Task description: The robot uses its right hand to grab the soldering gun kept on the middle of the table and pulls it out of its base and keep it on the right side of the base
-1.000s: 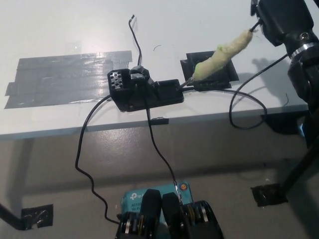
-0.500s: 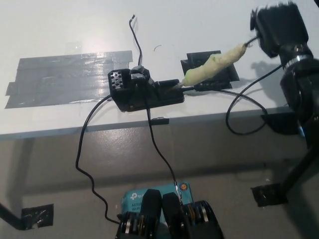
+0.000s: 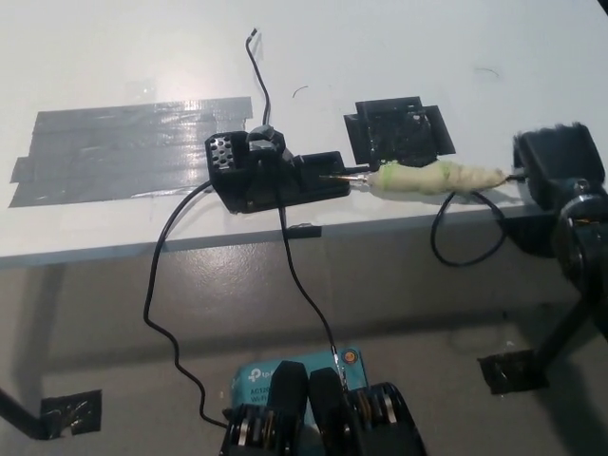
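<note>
Beside base (image 3: 275, 176): soldering gun (image 3: 432, 179) flat, handle wrapped yellow-green, tip toward base.

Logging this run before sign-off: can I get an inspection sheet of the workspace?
Surface: white table, grey tape strip, black tape patch.
Job's things: yellow-green wrapped soldering gun lies flat right of black base, tip at the base.
Clutter: nothing seen.
Hands: black right hand at the gun's rear end, grip unclear; left not in view.
Cables: black cords hang off the edge.
Surroundings: floor, teal box.

Yellow-green soldering gun (image 3: 432, 180), black base (image 3: 271, 174), white table (image 3: 114, 57), grey tape (image 3: 128, 147).
</note>
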{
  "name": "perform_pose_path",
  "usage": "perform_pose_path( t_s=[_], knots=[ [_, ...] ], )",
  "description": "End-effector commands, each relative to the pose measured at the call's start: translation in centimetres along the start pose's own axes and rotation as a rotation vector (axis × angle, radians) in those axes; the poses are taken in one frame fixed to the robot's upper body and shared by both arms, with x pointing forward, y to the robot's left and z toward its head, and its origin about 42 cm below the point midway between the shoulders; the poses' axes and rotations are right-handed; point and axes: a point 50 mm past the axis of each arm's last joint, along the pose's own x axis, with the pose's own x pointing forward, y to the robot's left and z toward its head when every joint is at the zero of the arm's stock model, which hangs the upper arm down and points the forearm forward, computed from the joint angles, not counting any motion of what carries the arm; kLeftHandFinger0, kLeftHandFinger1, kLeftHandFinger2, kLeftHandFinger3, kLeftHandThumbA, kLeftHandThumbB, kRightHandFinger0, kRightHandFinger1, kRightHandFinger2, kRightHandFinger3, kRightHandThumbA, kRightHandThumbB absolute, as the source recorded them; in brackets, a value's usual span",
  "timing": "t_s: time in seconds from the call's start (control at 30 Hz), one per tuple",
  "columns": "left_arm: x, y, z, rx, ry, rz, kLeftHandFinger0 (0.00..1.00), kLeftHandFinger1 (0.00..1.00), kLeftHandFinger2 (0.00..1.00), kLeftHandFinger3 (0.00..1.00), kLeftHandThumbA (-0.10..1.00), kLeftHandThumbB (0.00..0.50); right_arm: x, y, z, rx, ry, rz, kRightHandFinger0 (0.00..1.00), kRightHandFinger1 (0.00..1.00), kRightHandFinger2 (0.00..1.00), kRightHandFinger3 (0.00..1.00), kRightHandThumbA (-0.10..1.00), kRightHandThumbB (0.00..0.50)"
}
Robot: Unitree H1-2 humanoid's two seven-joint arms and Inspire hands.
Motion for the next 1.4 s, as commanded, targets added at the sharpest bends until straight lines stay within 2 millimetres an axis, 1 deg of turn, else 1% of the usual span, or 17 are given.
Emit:
perform_pose_path(
  t_s=[0.0, 0.07, 0.1, 0.13, 0.17, 0.2, 0.3, 0.43, 0.8, 0.87, 0.93, 1.03, 1.1, 1.2, 1.27, 1.3, 1.37],
  knots=[
    [-0.7, 0.4, 0.1, 0.015, 0.003, 0.0, 1.0, 1.0, 1.0, 1.0, 0.69, 0.134, 0.7, -3.3, -2.2, 0.001, 0.076, 0.025, 0.02, 0.04, 0.25, 1.0, -0.1, 0.098],
    [-0.8, 0.4, 0.0, 0.013, 0.006, 0.003, 1.0, 1.0, 1.0, 1.0, 0.69, 0.128, 1.0, -3.7, -1.9, 0.033, 0.069, 0.058, 0.0, 0.0, 0.18, 1.0, -0.1, 0.084],
    [-0.8, 0.4, -0.1, 0.009, 0.006, 0.002, 1.0, 1.0, 1.0, 1.0, 0.69, 0.132, 1.0, -3.7, -1.8, 0.033, 0.07, 0.064, 0.15, 0.13, 0.28, 1.0, -0.1, 0.078],
    [-0.8, 0.4, -0.1, 0.003, 0.005, 0.001, 1.0, 1.0, 1.0, 1.0, 0.69, 0.132, 1.1, -3.9, -1.7, 0.033, 0.072, 0.073, 0.2, 0.17, 0.3, 1.0, -0.1, 0.078],
    [-0.7, 0.4, -0.2, 0.003, 0.009, 0.001, 1.0, 1.0, 1.0, 1.0, 0.68, 0.126, 1.0, -4.0, -1.6, 0.026, 0.066, 0.074, 0.73, 0.75, 0.77, 1.0, -0.01, 0.079],
    [-0.7, 0.3, -0.2, -0.005, 0.007, 0.002, 1.0, 1.0, 1.0, 1.0, 0.67, 0.13, 0.9, -4.2, -1.4, 0.011, 0.058, 0.076, 1.0, 0.98, 0.98, 1.0, 0.08, 0.064],
    [-0.7, 0.4, -0.1, 0.003, 0.005, 0.0, 1.0, 1.0, 1.0, 1.0, 0.67, 0.127, 0.8, -4.6, -1.1, -0.007, 0.04, 0.046, 1.0, 1.0, 1.0, 1.0, 0.14, 0.078],
    [-0.6, 0.4, -0.2, -0.009, 0.01, 0.004, 1.0, 1.0, 1.0, 1.0, 0.66, 0.149, 1.1, -5.6, -0.4, -0.067, 0.038, 0.0, 1.0, 1.0, 1.0, 1.0, 0.16, 0.14],
    [-0.6, 0.1, -0.3, -0.013, 0.011, -0.002, 1.0, 1.0, 1.0, 1.0, 0.66, 0.142, 2.0, -7.9, 0.9, -0.074, 0.069, 0.032, 1.0, 1.0, 1.0, 1.0, 0.23, 0.139],
    [-0.6, 0.1, 0.0, -0.004, 0.006, 0.0, 1.0, 1.0, 1.0, 1.0, 0.65, 0.129, 2.4, -9.4, 1.1, -0.097, 0.081, 0.107, 1.0, 1.0, 1.0, 1.0, 0.26, 0.233],
    [-0.6, 0.2, -0.1, 0.003, 0.006, -0.003, 1.0, 1.0, 1.0, 1.0, 0.64, 0.111, 2.7, -10.6, 1.2, -0.108, 0.078, 0.173, 1.0, 1.0, 1.0, 1.0, 0.28, 0.48],
    [-0.7, 0.4, -0.1, 0.005, 0.009, 0.001, 1.0, 1.0, 1.0, 1.0, 0.6, 0.106, 3.2, -11.9, 1.1, -0.092, 0.077, 0.232, 1.0, 1.0, 1.0, 1.0, 0.37, 0.5],
    [-0.7, 0.5, -0.1, 0.005, 0.007, -0.005, 1.0, 1.0, 1.0, 1.0, 0.59, 0.096, 3.7, -13.3, 0.9, -0.086, 0.09, 0.29, 1.0, 1.0, 1.0, 1.0, 0.5, 0.5],
    [-0.9, 0.9, 0.1, 0.015, 0.005, -0.003, 1.0, 1.0, 1.0, 1.0, 0.6, 0.112, 4.0, -14.8, 0.1, 0.006, 0.127, 0.366, 1.0, 1.0, 1.0, 1.0, 0.53, 0.5],
    [-0.9, 0.8, 0.2, 0.024, 0.004, -0.007, 1.0, 1.0, 1.0, 1.0, 0.6, 0.11, 4.1, -15.2, -0.4, -0.014, 0.128, 0.436, 1.0, 1.0, 1.0, 1.0, 0.62, 0.5],
    [-1.0, 0.9, 0.2, 0.029, 0.003, -0.007, 1.0, 1.0, 1.0, 1.0, 0.6, 0.105, 4.5, -16.3, -1.0, -0.053, 0.068, 0.565, 1.0, 1.0, 1.0, 1.0, 0.77, 0.5],
    [-1.2, 0.8, 0.0, 0.029, 0.006, -0.007, 1.0, 1.0, 1.0, 1.0, 0.6, 0.102, 4.6, -17.0, -1.2, 0.097, 0.073, 0.718, 1.0, 1.0, 1.0, 1.0, 0.67, 0.5]
  ],
)
